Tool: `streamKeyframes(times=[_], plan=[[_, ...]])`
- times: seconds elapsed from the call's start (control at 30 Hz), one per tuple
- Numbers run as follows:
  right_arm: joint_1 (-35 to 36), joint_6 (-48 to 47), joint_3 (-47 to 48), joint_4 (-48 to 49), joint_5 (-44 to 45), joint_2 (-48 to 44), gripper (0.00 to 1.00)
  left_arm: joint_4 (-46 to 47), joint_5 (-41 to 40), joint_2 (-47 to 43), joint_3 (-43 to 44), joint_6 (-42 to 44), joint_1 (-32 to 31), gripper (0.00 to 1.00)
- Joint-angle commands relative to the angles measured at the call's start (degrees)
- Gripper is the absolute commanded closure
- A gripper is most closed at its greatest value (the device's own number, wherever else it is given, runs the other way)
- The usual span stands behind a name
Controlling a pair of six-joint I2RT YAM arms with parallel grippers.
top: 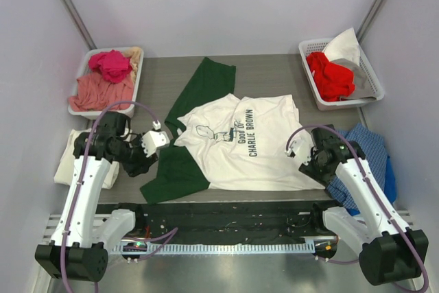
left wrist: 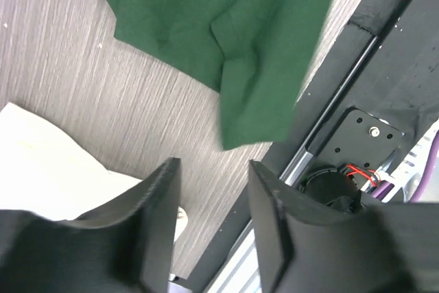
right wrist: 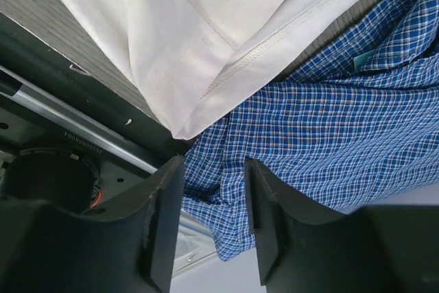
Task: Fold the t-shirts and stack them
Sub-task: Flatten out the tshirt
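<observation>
Folding the white Charlie Brown tee [top: 254, 145] looks like the step: it lies flat mid-tabletop [top: 274, 73], overlapping the green tee [top: 180, 173] on its left. Left fingers [left wrist: 161, 224] and right fingers [right wrist: 164, 224] are apart and empty. Pinch white fabric only, both sides evenly.

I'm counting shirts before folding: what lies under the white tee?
A green tee, showing past the white tee's left edge, above and below. How far it runs underneath is hidden. The white tee's near right corner also seems to overlap a checked cloth.
</observation>
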Motion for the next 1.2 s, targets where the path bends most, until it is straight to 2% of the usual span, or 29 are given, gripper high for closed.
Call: streamKeyframes(times=[0.0,0.1,0.2,0.23,0.3,0.33,0.37,0.43,0.5,0.57,0.8,0.93,1.17], plan=[[-0.1,-0.2,1.3,0.5,0.8,0.0,0.50,-15.3,1.4,-1.1,2.6,1.6,-0.3,0.46],[-0.2,0.8,1.4,4.5,1.1,-0.3,0.44,-10.5,3.2,-2.1,3.4,0.6,-0.3,0.40],[-0.2,4.8,1.1,14.1,2.5,0.6,0.31,2.7,4.3,-2.9,1.8,-6.8,-0.3,0.32],[-0.2,6.9,1.0,20.2,3.5,2.4,0.25,11.9,4.2,-2.8,1.0,-12.7,-0.3,0.30],[-0.1,9.7,1.3,26.7,4.9,4.6,0.22,25.0,3.5,-0.5,-1.0,-18.1,-0.2,0.22],[-0.1,13.0,1.6,33.6,6.6,7.9,0.21,28.9,3.2,1.1,-1.2,-20.6,-0.3,0.20],[-0.2,14.6,2.6,36.9,7.4,9.6,0.21,32.5,2.4,3.0,-1.0,-25.8,-0.2,0.19],[-0.2,17.6,4.4,44.3,8.1,13.3,0.21,40.3,2.0,9.7,0.4,-29.8,-0.2,0.12],[-0.2,21.8,8.1,47.6,7.7,19.5,0.21,44.8,1.9,17.4,4.0,-34.9,-0.3,0.06],[-0.2,24.8,12.6,50.2,7.6,26.1,0.19,46.9,1.1,22.7,8.5,-37.6,-0.3,0.00],[-0.1,28.0,23.9,56.9,10.2,41.5,0.13,54.3,-5.9,43.2,21.1,-43.0,-1.9,0.00],[0.1,28.8,29.7,57.4,10.5,47.4,0.12,53.7,-10.2,55.5,31.8,-42.3,-4.7,0.00],[0.8,29.1,33.9,57.3,10.2,52.6,0.12,54.0,-17.8,68.6,45.0,-38.6,-10.4,0.00]])
